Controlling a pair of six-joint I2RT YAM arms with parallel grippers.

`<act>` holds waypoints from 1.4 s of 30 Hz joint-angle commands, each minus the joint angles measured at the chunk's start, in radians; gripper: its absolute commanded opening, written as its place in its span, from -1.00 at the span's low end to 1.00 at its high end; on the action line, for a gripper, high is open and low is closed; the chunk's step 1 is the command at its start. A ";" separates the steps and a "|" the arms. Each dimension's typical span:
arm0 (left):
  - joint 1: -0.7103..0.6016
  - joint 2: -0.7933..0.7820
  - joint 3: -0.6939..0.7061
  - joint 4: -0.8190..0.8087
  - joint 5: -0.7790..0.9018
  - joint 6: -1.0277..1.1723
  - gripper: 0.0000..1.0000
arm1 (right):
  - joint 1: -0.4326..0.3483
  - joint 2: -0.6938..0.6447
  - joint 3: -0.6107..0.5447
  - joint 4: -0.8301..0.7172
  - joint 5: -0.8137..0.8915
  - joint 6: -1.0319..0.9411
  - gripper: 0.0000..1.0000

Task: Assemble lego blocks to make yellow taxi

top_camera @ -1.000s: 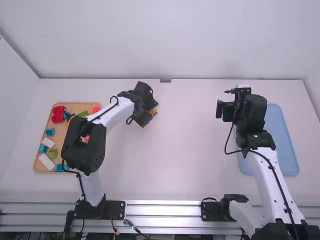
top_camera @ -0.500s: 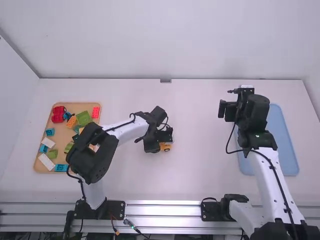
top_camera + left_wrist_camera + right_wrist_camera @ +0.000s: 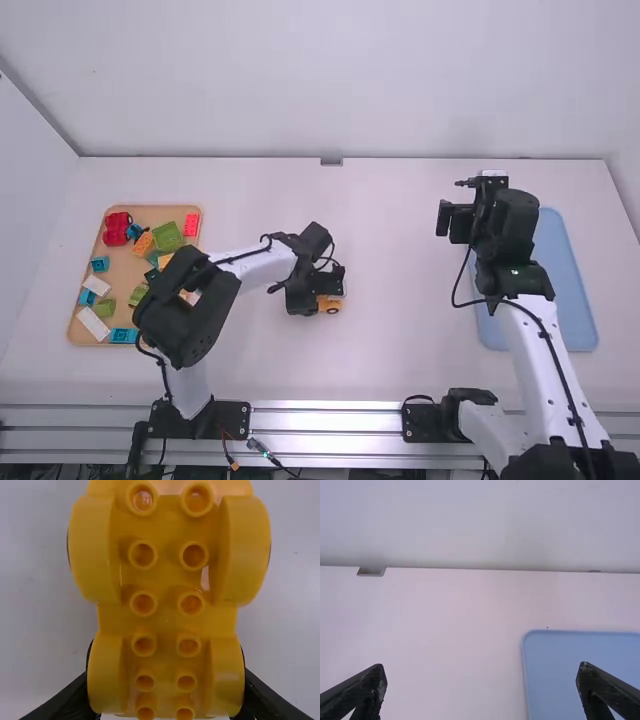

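Left fingers (image 3: 70,705): clamped across base (image 3: 167,622), inboard of table (image 3: 420,350)'s near edge | Right fingers (image 3: 360,695): apart | Handling, judged: light, stiff, slick; grip opposite fenders (image 3: 247,550) squarely

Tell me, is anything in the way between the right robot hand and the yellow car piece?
Nothing visible stands between the right gripper and the yellow car piece. The left gripper holds that piece from both sides, though, so its fingers could block a grab there.
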 commanded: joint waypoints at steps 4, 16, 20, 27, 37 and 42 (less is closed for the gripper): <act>0.004 -0.032 -0.003 -0.002 0.014 0.011 0.55 | -0.002 0.006 0.032 -0.001 -0.001 0.003 0.98; 0.056 -0.116 0.087 -0.106 -0.125 -0.043 0.98 | -0.002 0.006 0.032 0.003 -0.001 0.002 0.98; 0.179 -0.240 0.090 -0.106 -0.116 -0.086 0.98 | -0.002 0.006 0.032 0.003 -0.001 -0.001 0.98; 0.471 -0.369 0.090 0.060 -0.106 -0.546 0.97 | -0.002 0.006 0.032 0.003 -0.001 0.000 0.97; 0.749 -0.218 0.218 -0.246 -0.144 -0.895 0.98 | -0.002 0.006 0.032 0.011 -0.002 0.001 0.97; 0.823 -0.180 0.170 -0.295 -0.144 -0.786 0.87 | -0.002 0.006 0.032 0.019 -0.001 0.014 0.98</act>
